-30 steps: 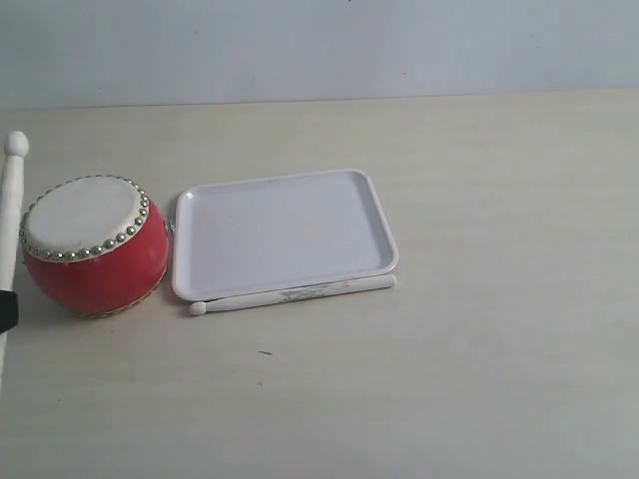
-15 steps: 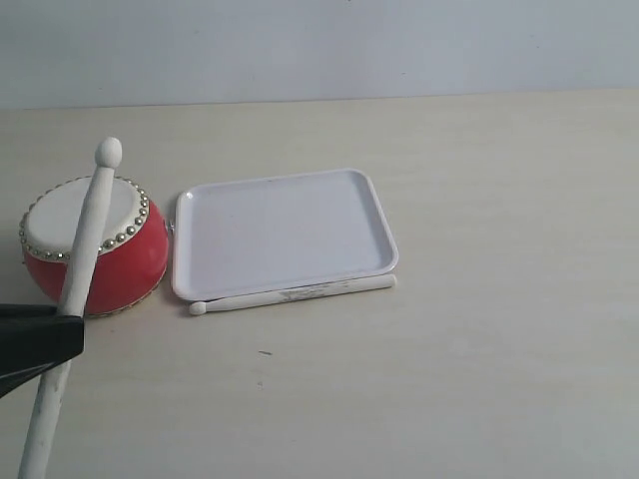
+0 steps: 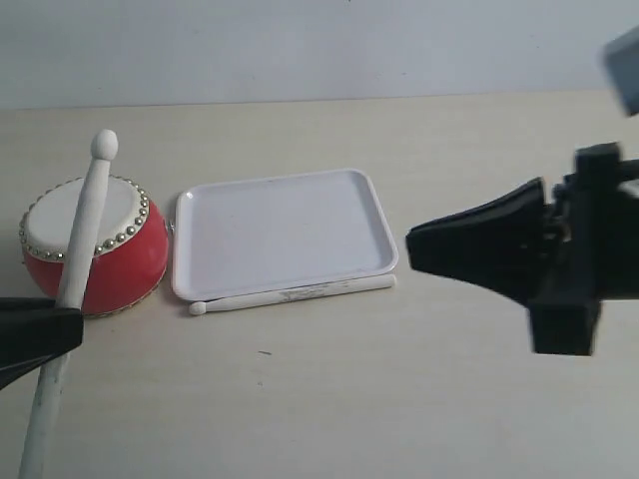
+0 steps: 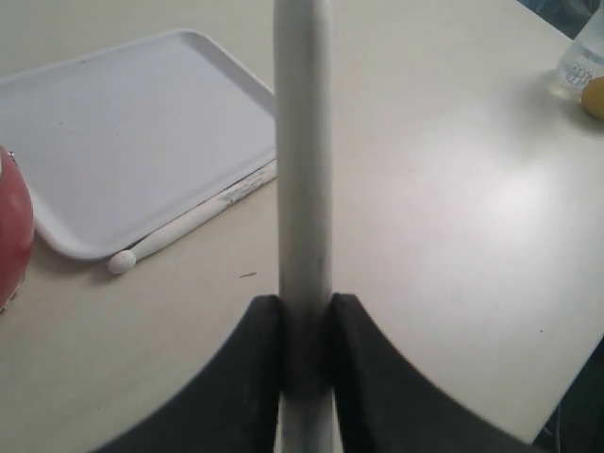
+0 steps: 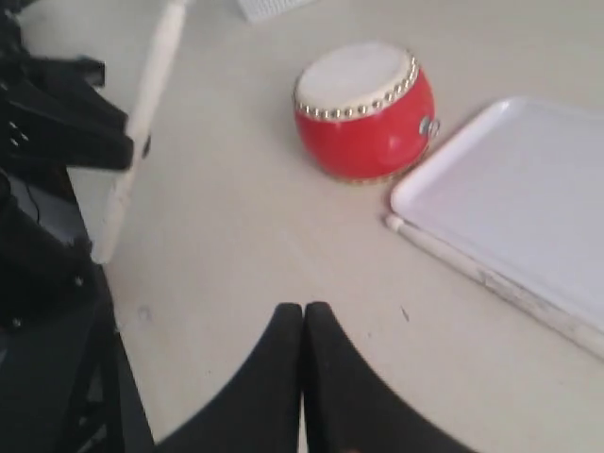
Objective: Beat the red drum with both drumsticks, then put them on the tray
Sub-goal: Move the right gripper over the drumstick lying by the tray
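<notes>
The red drum (image 3: 95,244) with its cream skin and silver studs stands at the left of the table. My left gripper (image 3: 60,324) is shut on one drumstick (image 3: 80,239), held nearly upright in front of the drum and clear of it; the same drumstick (image 4: 304,170) rises between the jaws in the left wrist view. The second drumstick (image 3: 295,294) lies on the table along the near rim of the white tray (image 3: 283,232). My right gripper (image 3: 411,245) hovers at the right, shut and holding nothing, pointing toward the tray.
A clear bottle (image 4: 583,57) and a yellow object (image 4: 595,96) sit near the table's far corner in the left wrist view. A white keyboard-like object (image 5: 274,8) lies beyond the drum in the right wrist view.
The right arm has come into view from the right. The left gripper with its drumstick moved in from the left edge and now holds near the drum.
</notes>
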`<state>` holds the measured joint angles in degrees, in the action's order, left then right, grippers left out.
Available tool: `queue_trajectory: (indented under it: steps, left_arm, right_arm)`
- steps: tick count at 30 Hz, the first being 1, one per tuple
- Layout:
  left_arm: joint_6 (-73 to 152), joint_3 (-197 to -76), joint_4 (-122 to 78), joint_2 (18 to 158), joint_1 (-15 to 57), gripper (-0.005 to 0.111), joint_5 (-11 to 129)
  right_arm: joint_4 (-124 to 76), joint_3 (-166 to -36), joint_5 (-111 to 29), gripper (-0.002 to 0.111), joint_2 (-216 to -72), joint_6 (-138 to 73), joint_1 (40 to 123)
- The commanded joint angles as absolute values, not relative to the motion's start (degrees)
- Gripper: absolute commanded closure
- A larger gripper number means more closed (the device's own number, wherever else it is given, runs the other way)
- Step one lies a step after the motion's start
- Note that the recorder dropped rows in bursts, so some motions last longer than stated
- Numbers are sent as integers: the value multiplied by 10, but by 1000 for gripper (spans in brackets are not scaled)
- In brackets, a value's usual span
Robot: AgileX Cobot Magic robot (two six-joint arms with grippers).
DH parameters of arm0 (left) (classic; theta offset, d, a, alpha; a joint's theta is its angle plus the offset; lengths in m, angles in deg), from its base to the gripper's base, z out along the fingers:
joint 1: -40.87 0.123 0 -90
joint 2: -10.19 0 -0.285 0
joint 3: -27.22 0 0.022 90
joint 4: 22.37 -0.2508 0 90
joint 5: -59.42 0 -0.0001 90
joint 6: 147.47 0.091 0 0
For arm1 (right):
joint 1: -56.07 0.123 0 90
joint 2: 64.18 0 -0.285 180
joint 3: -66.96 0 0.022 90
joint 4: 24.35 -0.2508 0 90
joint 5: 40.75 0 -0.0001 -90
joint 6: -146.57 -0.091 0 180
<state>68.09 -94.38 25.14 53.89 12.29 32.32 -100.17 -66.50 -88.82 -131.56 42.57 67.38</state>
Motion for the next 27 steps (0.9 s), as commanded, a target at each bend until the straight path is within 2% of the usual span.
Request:
queue_trajectory:
  steps: [1,5,10,17,22,27]
  left_arm:
    - [684,-942,256,540,123,107,341]
    - [681,-942,256,540,123,107,340]
    - [681,-942,256,540,123,107,330]
    - [681,-942,256,540,123,107,321]
    - [681,-942,256,540,123,107,321]
    - [681,-942,256,540,123,107,319]
  right_arm:
    - [-971,-705,-799,108,-1440,434,767]
    - [-888,-757,-706,108,-1537,375,848]
    - [-667,-827,-720,108,-1624,223,885]
    - [-641,-848,-727,108,-1657,210,885]
    - [-563,-848,-731,108,-1665,335,885]
    - [-503,-848,-683,107,-1678,339,885]
